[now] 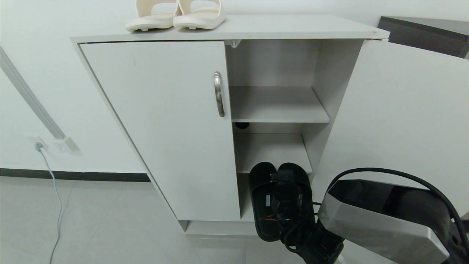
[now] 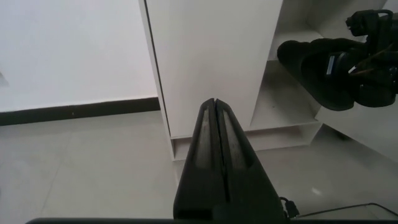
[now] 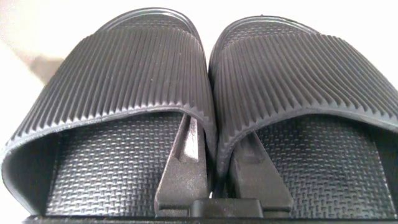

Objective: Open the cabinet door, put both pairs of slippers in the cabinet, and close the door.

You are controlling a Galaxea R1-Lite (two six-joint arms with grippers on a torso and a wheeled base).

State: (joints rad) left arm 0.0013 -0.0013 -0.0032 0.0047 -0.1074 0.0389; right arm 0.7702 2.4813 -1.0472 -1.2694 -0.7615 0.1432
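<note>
The white cabinet (image 1: pixel 293 27) has its left door (image 1: pixel 157 128) closed and its right door (image 1: pixel 403 117) swung wide open. A cream pair of slippers (image 1: pixel 176 16) rests on the cabinet top at the left. My right gripper (image 1: pixel 289 205) is shut on the inner edges of the black slippers (image 1: pixel 265 198), held side by side at the cabinet's lowest opening, toes pointing in. The right wrist view shows its fingers (image 3: pixel 186 168) inside the black slippers (image 3: pixel 143 74), pinching the two inner sides together. My left gripper (image 2: pixel 214 109) is shut on nothing, low over the floor before the closed door (image 2: pixel 211 56).
Two bare shelves (image 1: pixel 278 106) sit inside the open half. A metal handle (image 1: pixel 218 94) runs down the closed door's edge. A wall socket with a cable (image 1: pixel 36 146) trails onto the grey floor at the left. A dark piece of furniture (image 1: pixel 425 35) stands behind the open door.
</note>
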